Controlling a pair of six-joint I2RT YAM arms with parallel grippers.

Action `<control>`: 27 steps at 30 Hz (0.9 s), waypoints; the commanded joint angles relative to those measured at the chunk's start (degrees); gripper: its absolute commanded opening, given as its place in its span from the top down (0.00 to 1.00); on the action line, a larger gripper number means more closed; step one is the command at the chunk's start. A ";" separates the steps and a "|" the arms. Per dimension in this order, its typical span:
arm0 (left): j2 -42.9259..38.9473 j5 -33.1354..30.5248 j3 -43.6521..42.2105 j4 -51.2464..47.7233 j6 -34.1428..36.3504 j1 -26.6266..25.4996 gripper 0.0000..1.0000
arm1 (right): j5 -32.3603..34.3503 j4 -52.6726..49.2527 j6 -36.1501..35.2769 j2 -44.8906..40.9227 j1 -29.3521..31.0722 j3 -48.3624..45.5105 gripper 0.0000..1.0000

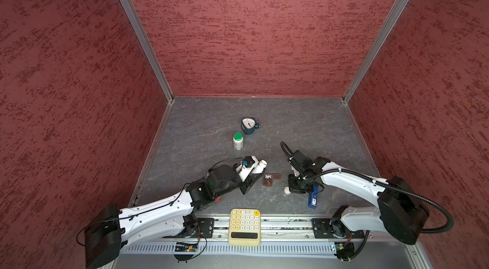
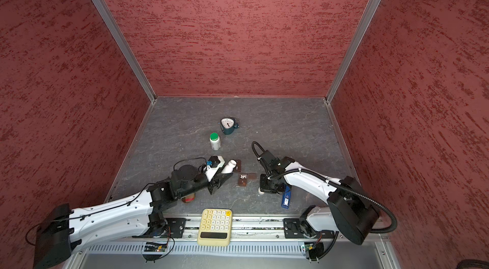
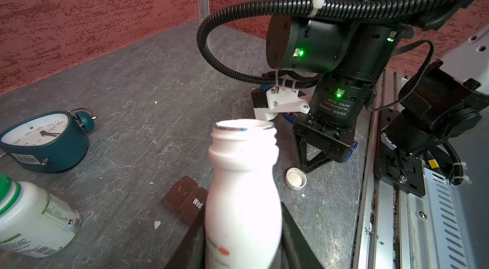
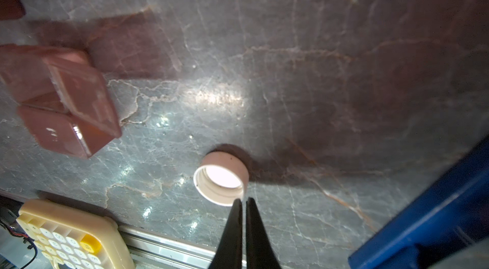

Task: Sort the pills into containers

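My left gripper is shut on a small white bottle that has no cap on its mouth; the bottle is tilted toward the middle of the table. The containers are dark brown pill-box pieces. One open cell holds several tiny white pills. Another piece marked "Wed" lies behind the bottle. The bottle's white cap lies upturned on the table. My right gripper points down, its tips pinched on the cap's rim.
A teal alarm clock and a white bottle with a green cap stand further back. A blue object lies beside my right gripper. A cream calculator sits on the front rail. Red walls enclose the table.
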 commanded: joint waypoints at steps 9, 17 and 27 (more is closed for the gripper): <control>-0.13 0.34 -0.81 -0.06 -0.26 -0.06 1.00 | 1.74 0.59 0.42 1.53 0.23 -1.03 0.94; -0.05 0.34 -0.81 -0.12 -0.31 -0.06 1.00 | 2.48 1.38 0.57 2.65 0.20 -2.11 0.94; -0.11 0.42 -0.82 -0.04 -0.27 -0.05 1.00 | 3.43 0.64 0.43 2.72 -0.06 -1.77 0.94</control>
